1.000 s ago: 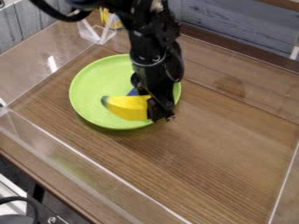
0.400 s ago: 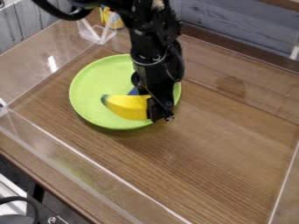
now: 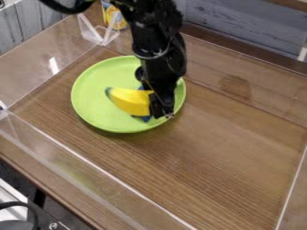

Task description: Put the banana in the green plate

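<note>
The small yellow banana (image 3: 128,101) lies low inside the round lime-green plate (image 3: 92,86), over its right half and slanting from upper left to lower right. My black gripper (image 3: 156,109) points almost straight down over the plate's right side. Its fingers are closed on the banana's right end, which they partly hide. I cannot tell whether the banana rests on the plate's floor or hangs just above it.
The plate sits on a wooden tabletop (image 3: 228,144) enclosed by low clear plastic walls (image 3: 30,54). A yellow object (image 3: 113,16) shows at the back behind the arm. Bare wood stretches to the right and front of the plate.
The banana has moved with the hand, keeping nearly the same slant, with its left end higher in the picture. The hand has shifted a little toward the back.
</note>
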Motion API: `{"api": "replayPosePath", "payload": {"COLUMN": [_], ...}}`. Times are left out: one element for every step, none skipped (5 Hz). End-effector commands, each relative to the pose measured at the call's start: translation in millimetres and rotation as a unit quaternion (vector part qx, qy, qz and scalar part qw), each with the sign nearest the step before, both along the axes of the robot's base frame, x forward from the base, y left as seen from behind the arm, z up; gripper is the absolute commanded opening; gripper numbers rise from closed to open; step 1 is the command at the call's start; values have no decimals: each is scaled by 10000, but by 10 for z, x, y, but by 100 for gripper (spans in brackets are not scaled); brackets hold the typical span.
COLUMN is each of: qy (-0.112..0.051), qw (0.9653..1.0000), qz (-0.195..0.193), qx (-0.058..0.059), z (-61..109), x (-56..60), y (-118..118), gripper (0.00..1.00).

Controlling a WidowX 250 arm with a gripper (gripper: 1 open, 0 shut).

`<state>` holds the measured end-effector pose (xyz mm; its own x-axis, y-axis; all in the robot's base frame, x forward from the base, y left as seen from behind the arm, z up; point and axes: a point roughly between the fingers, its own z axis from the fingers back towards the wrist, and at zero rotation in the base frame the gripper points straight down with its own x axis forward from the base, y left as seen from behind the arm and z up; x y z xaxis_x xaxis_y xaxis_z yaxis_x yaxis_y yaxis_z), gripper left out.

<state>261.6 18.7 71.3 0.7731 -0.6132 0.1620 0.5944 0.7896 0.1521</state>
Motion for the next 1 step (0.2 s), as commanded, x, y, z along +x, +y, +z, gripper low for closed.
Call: {"api": "replayPosePath", "payload": {"qy": [-266], "qw": [9995], "qz": [183], "qx": [75], "z": [150], "x": [116], "y": [94], "gripper": [0]}}
